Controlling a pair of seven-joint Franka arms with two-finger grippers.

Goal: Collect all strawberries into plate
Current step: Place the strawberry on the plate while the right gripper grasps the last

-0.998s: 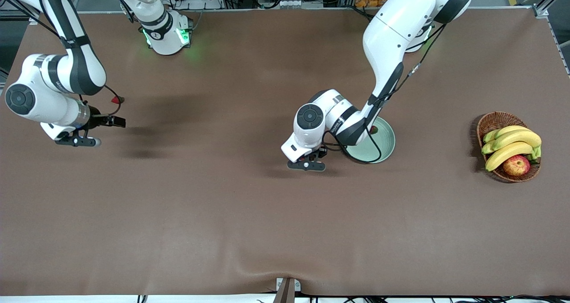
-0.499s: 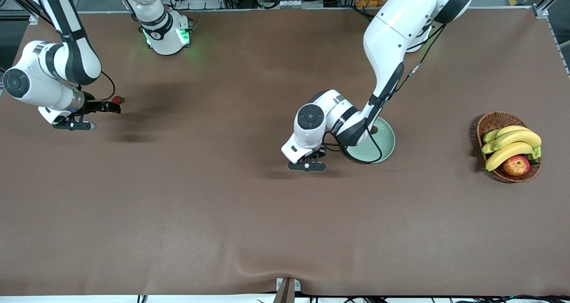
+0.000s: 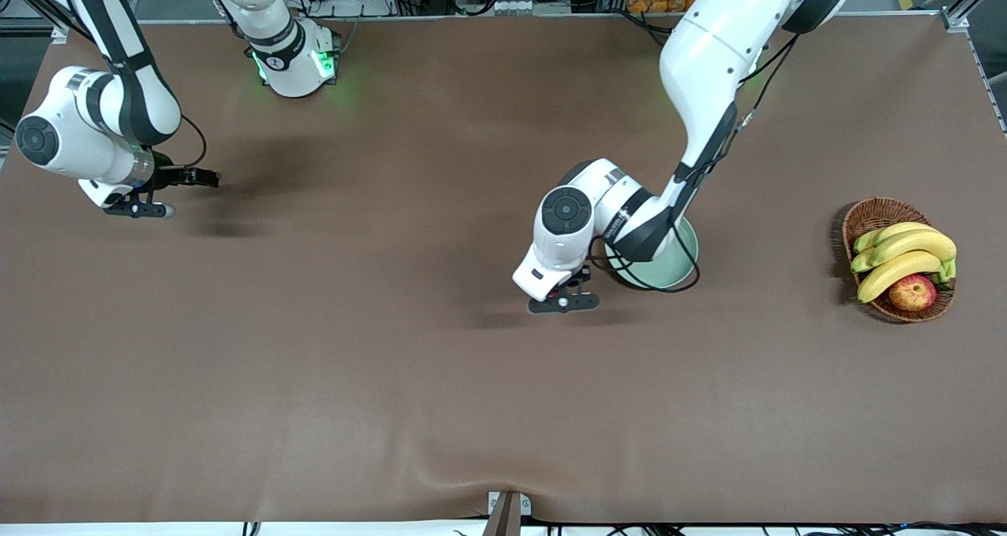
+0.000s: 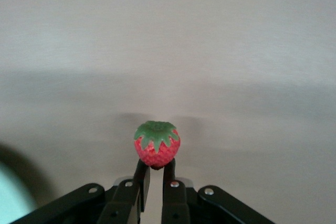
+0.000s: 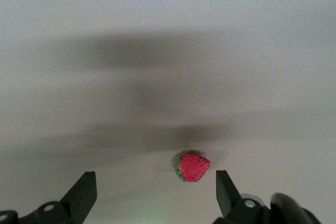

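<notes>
Two strawberries were seen, one in each wrist view. Nearest the front camera, the left claw was held low over the brown desk, just beside the plate at the edge nearer the camera and toward the right arm's end. In the left wrist view its fingers were seen clamped together on a strawberry, which was gripped upright with its green cap on top. The pale green plate was largely covered by the left arm's wrist, so that only part of its rim and floor could be made out. Level with the plate, at the left arm's end of the desk, a wicker basket was seen with bananas and an apple in it. Farther from the camera, at the right arm's end, the right claw was held low over the desk with its fingers wide apart. In the right wrist view a second strawberry was seen lying on the desk between the spread fingers, untouched by either.
</notes>
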